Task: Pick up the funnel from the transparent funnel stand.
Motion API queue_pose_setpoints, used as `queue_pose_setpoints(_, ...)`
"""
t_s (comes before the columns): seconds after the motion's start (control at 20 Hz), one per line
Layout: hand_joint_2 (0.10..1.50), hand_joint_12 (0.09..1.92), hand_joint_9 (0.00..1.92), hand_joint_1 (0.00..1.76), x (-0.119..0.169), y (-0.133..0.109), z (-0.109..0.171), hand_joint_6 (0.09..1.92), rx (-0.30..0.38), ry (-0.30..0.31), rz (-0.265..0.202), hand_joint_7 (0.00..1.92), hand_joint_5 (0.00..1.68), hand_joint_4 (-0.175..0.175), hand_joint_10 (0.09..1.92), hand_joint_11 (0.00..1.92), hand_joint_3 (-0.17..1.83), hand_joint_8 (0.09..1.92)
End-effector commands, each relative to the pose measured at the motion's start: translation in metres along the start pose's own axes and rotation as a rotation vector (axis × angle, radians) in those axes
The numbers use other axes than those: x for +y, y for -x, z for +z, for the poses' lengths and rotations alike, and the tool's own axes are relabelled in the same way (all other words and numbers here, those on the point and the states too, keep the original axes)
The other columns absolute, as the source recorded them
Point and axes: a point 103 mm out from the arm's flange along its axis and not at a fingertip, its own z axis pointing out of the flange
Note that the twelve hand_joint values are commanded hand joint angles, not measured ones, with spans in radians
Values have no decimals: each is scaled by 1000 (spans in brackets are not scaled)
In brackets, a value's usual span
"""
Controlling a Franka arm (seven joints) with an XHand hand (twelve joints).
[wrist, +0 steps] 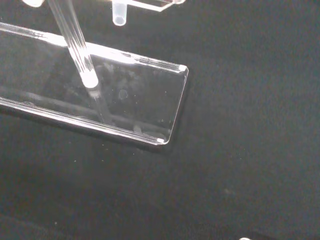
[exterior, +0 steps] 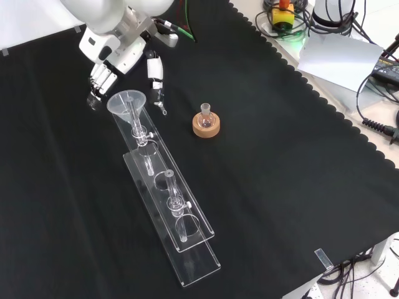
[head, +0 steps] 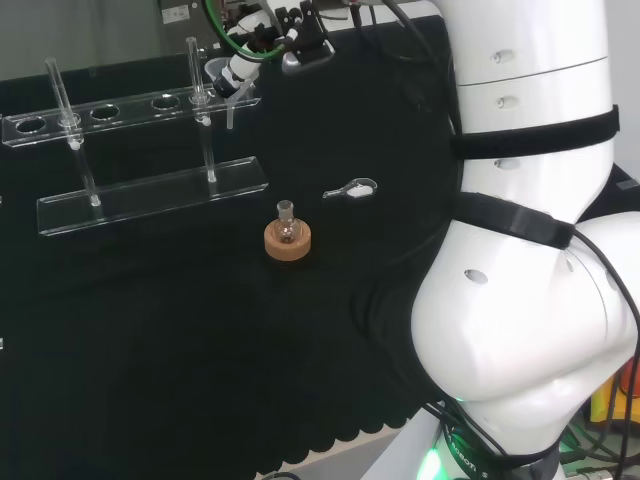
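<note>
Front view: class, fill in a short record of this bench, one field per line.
funnel: seated in the end hole of the transparent funnel stand, not lifted
hand: beside the funnel's rim; contact cannot be told
small flask: upright on a cork ring, right of the stand
surface: black cloth

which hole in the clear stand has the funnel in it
The end hole nearest the hand, at the stand's upper-left end in the front view. The funnel sits in it with its stem hanging below; another hole along the rack holds an upright glass tube.
</note>
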Motion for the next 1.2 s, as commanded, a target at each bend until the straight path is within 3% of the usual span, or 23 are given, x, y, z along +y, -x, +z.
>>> queue_pose_setpoints(0.05, 846, 1384, 117, 375, 5, -5, 1, 87, -50, -7, 7, 0, 0, -35, 846, 243, 16, 361)
queue_pose_setpoints(0.45, 847, 1386, 130, 456, 9, -3, 1, 87, -75, -8, 9, 0, 0, -36, 834, 216, 16, 384)
queue_pose_setpoints(0.8, 856, 1399, 312, 531, 11, -4, -2, 87, -107, -6, 14, 16, 0, -48, 754, 206, 21, 652)
queue_pose_setpoints(1.2, 881, 1381, 523, 623, 14, -11, -14, 87, -209, 27, 28, 242, 207, -43, 650, 233, 49, 674)
